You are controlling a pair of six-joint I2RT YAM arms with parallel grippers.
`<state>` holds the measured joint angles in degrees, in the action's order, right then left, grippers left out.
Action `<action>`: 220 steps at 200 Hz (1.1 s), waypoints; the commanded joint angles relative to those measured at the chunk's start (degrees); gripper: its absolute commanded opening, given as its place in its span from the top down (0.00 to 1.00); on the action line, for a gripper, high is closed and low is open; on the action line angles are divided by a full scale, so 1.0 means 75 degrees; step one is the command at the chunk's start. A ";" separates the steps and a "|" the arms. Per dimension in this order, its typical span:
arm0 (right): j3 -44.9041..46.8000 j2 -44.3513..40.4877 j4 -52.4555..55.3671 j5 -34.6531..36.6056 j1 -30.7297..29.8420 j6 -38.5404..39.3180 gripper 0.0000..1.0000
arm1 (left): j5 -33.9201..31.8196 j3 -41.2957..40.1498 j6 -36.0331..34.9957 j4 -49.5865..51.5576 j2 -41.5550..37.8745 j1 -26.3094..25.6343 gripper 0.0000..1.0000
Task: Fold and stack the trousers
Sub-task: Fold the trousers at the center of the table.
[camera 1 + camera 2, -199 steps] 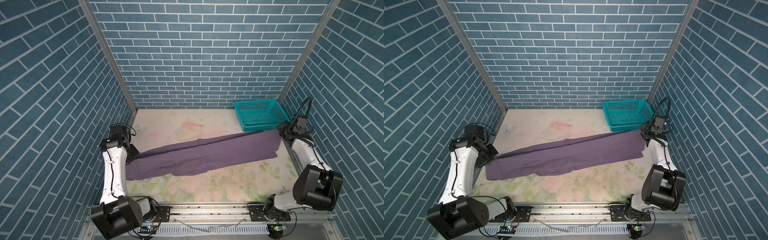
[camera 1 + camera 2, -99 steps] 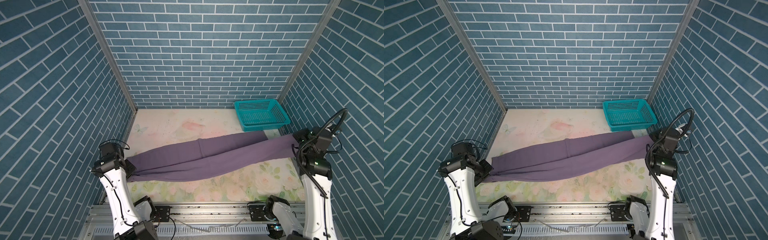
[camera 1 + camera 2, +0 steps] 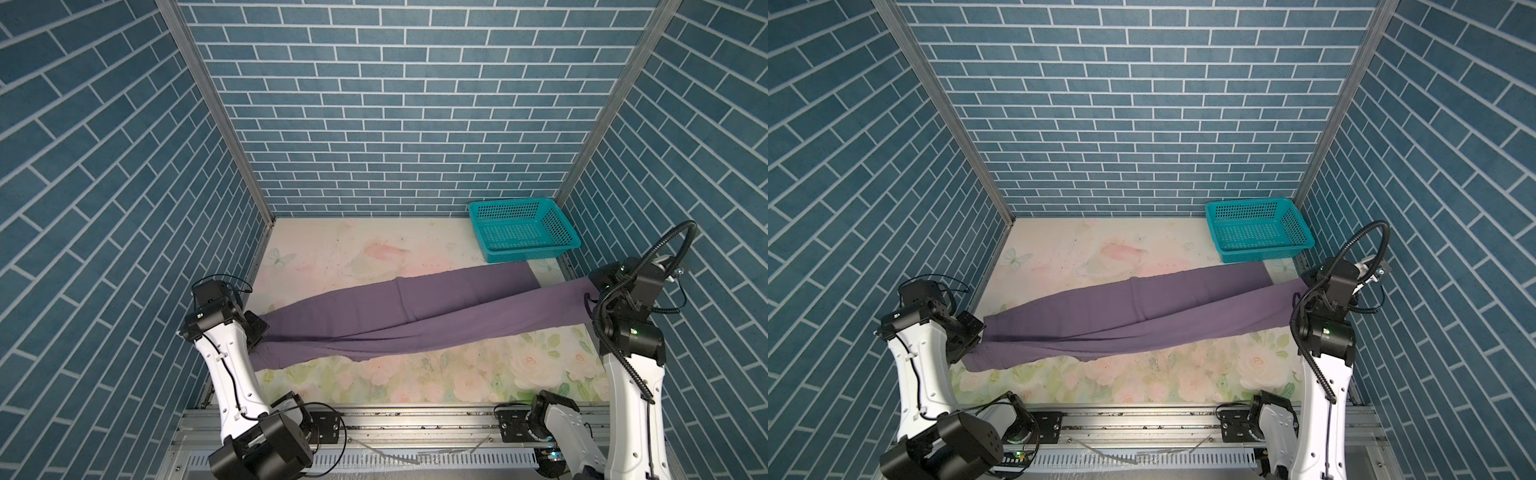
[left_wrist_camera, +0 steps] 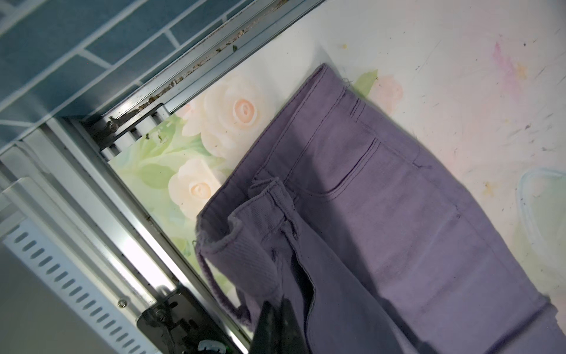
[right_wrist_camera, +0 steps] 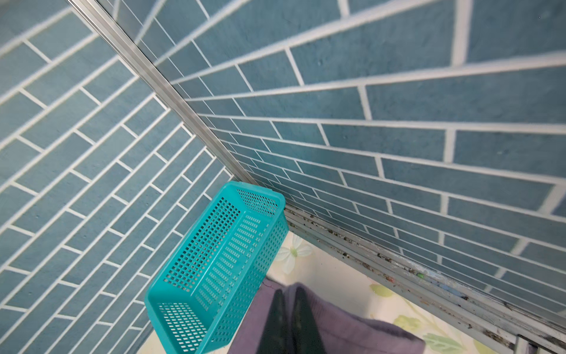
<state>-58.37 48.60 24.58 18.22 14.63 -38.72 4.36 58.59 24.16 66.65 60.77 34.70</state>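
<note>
Progress: early stage, by my reading. Trousers [image 3: 395,316] lie stretched lengthwise across the bench [image 3: 332,257] on the near side of the basket [image 3: 528,253], with none of the cloth inside it. Left gripper [image 4: 275,325], at the end far from the basket, is clamped on the waistband. Its wrist view shows the pocket and band bunched at the jaws. Right gripper [image 5: 289,318], just beside the basket's near corner, is pinched together on one leg's hem, and that leg hangs raised off the bench in both top views. The second leg rests flat, its hem touching or nearly touching the basket's front wall; I cannot tell which. Done: both ends secured and the garment drawn out long. Outstanding, in my judgement: laying one leg over the other, folding the length down to a compact bundle, and stacking it. Basket is empty. No completed fold is visible.
</note>
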 commanded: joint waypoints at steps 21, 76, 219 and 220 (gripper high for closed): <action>0.0319 0.1092 -0.0931 -0.0245 0.0028 -0.0128 1.00 | 0.0297 0.0387 0.0444 -0.1003 0.0867 0.0004 1.00; 0.0384 0.2729 -0.1796 -0.0548 0.0018 -0.0231 1.00 | -0.0360 0.0899 0.0875 -0.1387 0.2039 -0.0942 1.00; -0.0976 0.6820 -0.3361 -0.0912 -0.0016 0.0035 1.00 | -0.1168 0.1842 0.1521 -0.2086 0.4966 -0.1543 1.00; -0.0986 0.6861 -0.3361 -0.0932 -0.0011 0.0038 1.00 | -0.1185 0.1855 0.1535 -0.2094 0.4988 -0.1544 1.00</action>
<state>-61.49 96.18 4.62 11.73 14.35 -39.00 -0.73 70.37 34.37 52.58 95.48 23.35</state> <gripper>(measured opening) 0.057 0.063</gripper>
